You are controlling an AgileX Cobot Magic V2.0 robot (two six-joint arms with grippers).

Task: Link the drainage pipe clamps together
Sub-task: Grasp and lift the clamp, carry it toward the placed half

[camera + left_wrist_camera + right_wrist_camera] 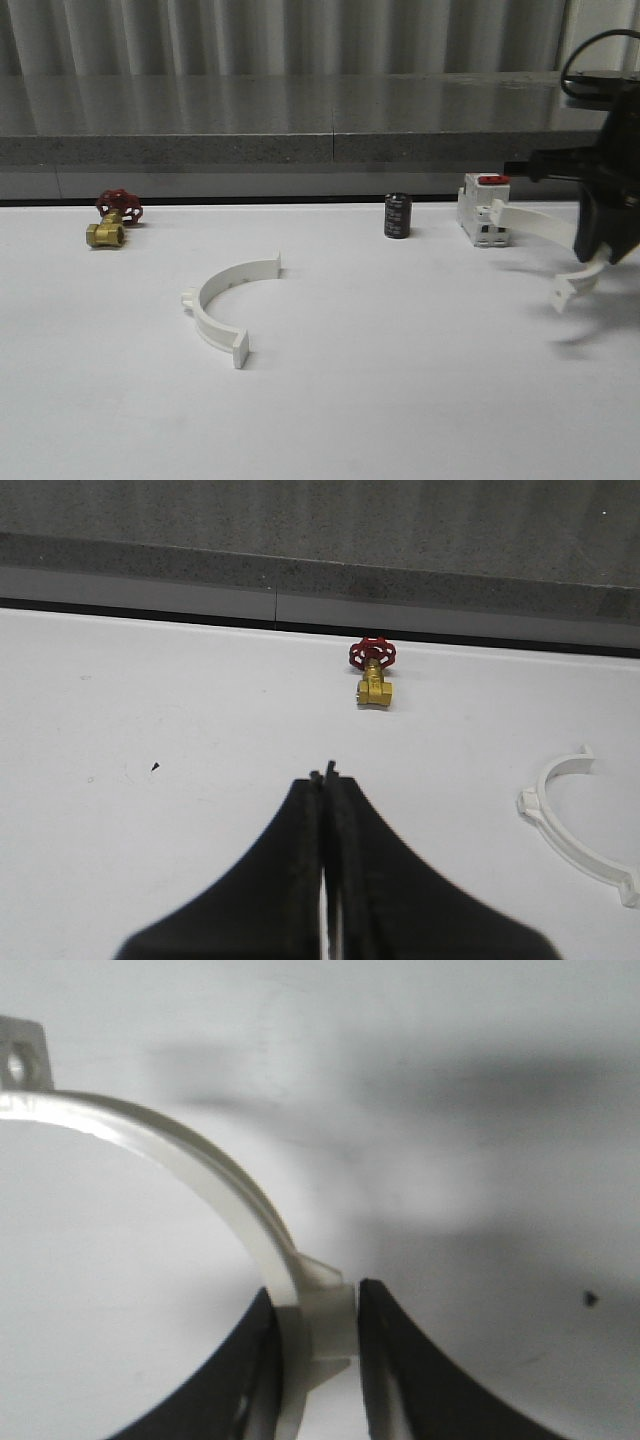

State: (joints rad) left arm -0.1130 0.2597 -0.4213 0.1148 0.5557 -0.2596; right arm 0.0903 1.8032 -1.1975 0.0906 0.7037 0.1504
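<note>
Beside the white boxy breaker with a red top (484,209), the right gripper (318,1345) holds one white plastic semicircular clamp half (545,228) clenched in its jaws above the worktop (400,380), while the other white half-ring (225,305) lies flat well left of the breaker and the left gripper (324,780) hovers with jaws pressed together, grasping nothing.

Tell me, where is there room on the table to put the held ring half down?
Bare table lies between the half-ring lying flat and the right gripper holding the other half-ring. It is crowded at the back by the black can and white box.
</note>
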